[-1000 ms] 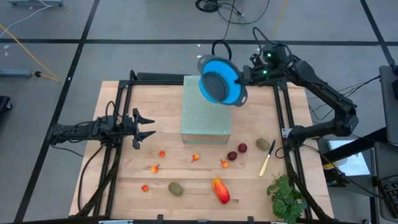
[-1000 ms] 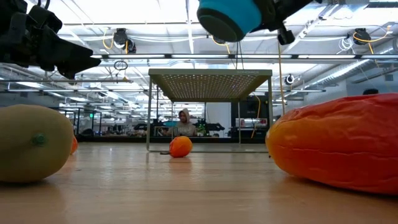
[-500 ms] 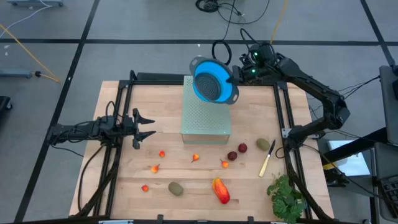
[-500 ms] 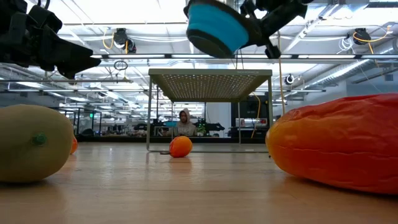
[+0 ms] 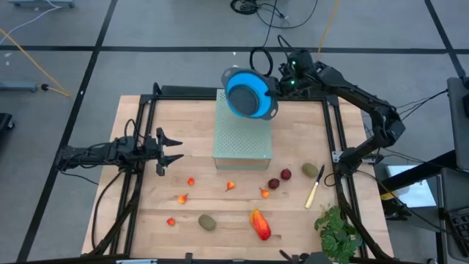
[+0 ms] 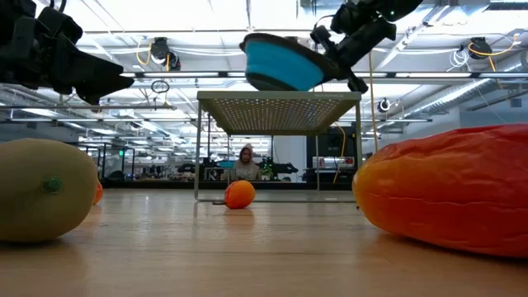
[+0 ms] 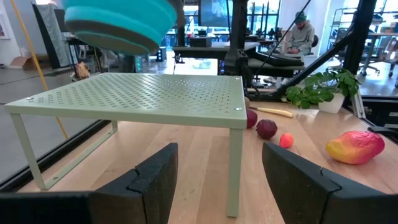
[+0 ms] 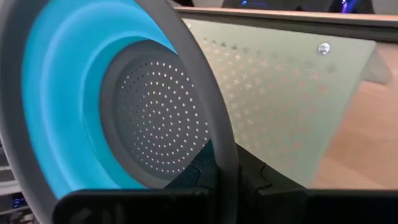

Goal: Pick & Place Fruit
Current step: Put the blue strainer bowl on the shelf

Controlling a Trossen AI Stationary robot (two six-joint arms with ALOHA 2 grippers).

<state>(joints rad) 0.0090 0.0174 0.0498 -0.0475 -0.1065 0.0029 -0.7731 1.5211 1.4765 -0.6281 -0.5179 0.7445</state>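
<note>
A blue colander (image 5: 249, 95) with a grey rim hangs above the far edge of the pale green perforated rack (image 5: 242, 139), with my right gripper (image 8: 227, 171) shut on it. On the wood nearer the front lie the fruit. These are several tiny orange-red pieces (image 5: 230, 185), two dark red round ones (image 5: 286, 174), a brownish-green oval (image 5: 207, 221) and an orange-red oblong (image 5: 259, 224). My left gripper (image 5: 172, 150) stands open and level at the table's left, with nothing between its fingers. My right gripper pinches the colander's grey rim (image 8: 219, 140) between its two fingers, on the side toward the table's far right. The fingers slant down from the far right corner. The colander (image 6: 285, 64) is lifted clear above the rack, tilted, with its bowl hanging below the rim.
A yellow-handled knife (image 5: 315, 187) and a second greenish oval (image 5: 311, 170) lie right of the rack. A leafy green bunch (image 5: 337, 233) sits at the near right corner. Black rails (image 5: 139, 147) run along both sides of the board.
My right gripper has sunk and gone toward the table's left, carrying the colander. The colander has come lower over the rack's far edge and tipped from nearly on edge toward level, still clear of the rack.
</note>
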